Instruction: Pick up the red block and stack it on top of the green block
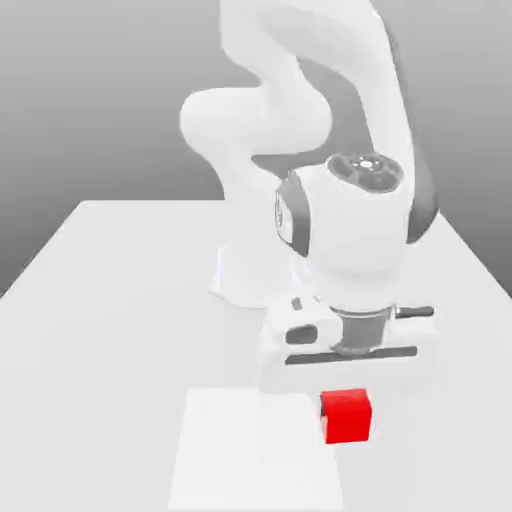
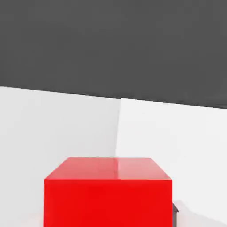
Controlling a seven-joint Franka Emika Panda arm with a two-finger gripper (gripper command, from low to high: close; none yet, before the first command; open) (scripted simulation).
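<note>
Closed in tight, and it's the red block [image 1: 346, 417] between the jaws! The gripper [image 1: 345, 402] is drawn in to the cube's width, one dark edge of it peeping out beside the block in the hand view. Now look at the relation that matters: the block lies directly under the hand [image 1: 345, 350], not out to one side, so the lowering, as I judge it, wants to go straight down along the line the hand already points. No long axis to worry about, folks, it's a plain cube, and it looks level, its flat top face squared up in the hand view. On the exterior view's left, just beside it, runs the edge of a bright white patch [image 1: 250, 450] on the pale table [image 1: 90, 350]. There's air under the cube. The carry to the green block looks like the step in hand, with the whole stacking part ahead. What could go wrong? A hold off the cube's middle might let it tilt on the way across, and a tilted cube would make a poor landing on the green block. Steady and across first, then vertical: that's the call!
</note>
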